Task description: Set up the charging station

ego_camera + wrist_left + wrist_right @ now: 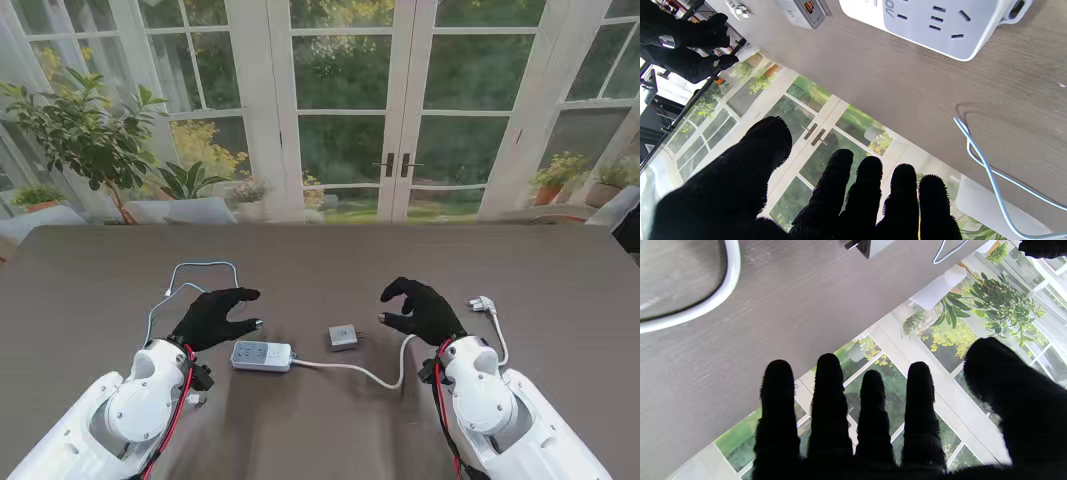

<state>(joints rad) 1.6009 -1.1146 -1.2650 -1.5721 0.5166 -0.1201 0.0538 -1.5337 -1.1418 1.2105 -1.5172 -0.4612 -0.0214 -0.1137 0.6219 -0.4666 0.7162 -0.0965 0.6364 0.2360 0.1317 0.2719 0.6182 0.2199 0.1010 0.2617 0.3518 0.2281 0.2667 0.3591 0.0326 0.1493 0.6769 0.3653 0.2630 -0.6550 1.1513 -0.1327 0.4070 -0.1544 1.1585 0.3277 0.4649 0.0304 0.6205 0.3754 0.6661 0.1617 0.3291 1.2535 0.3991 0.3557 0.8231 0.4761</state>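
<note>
Preparing charger pickup | left hand (pixel 215 318) and right hand (pixel 423 310) spread, nothing held | charger (pixel 343 337) to be gripped squarely, prongs aligned with power strip (pixel 262 355)

Power strip (pixel 262 355) on table (pixel 320 262), left of adapter (pixel 343 337); plug (pixel 482 303) far right; cable (pixel 200 270) behind strip.

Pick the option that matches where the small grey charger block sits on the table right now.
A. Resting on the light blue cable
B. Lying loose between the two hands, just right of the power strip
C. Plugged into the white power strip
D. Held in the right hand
B: the charger block lies alone on the table, apart from the power strip, while the left hand and right hand both hover open and empty.
</note>
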